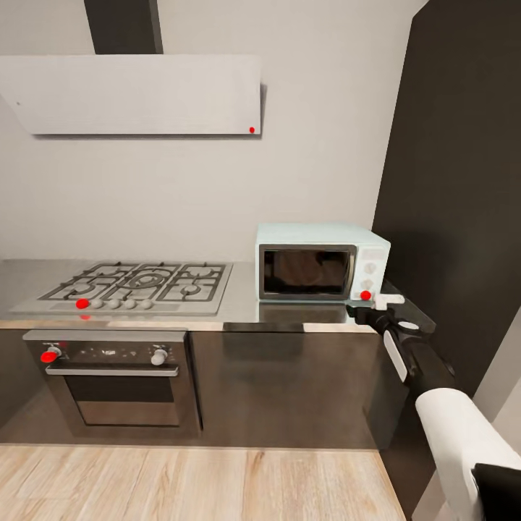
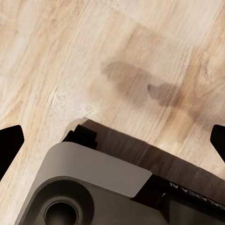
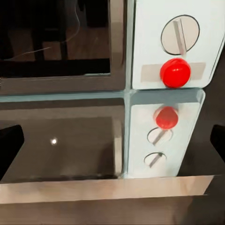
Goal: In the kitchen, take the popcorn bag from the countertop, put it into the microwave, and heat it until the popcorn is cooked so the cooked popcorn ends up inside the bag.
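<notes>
Pale mint-blue microwave (image 1: 323, 261) with dark glass door, white panel and red light; grey reflective bench (image 1: 239, 307); dark glossy cabinets (image 1: 286, 383); pale wood-grain floor (image 1: 188, 483); white hood (image 1: 130, 94).

White cylindrical right forearm (image 1: 463, 434), black wrist with white oval panel behind black right gripper (image 1: 370, 310), grey rounded base (image 2: 89, 187) with black lettered trim
</notes>
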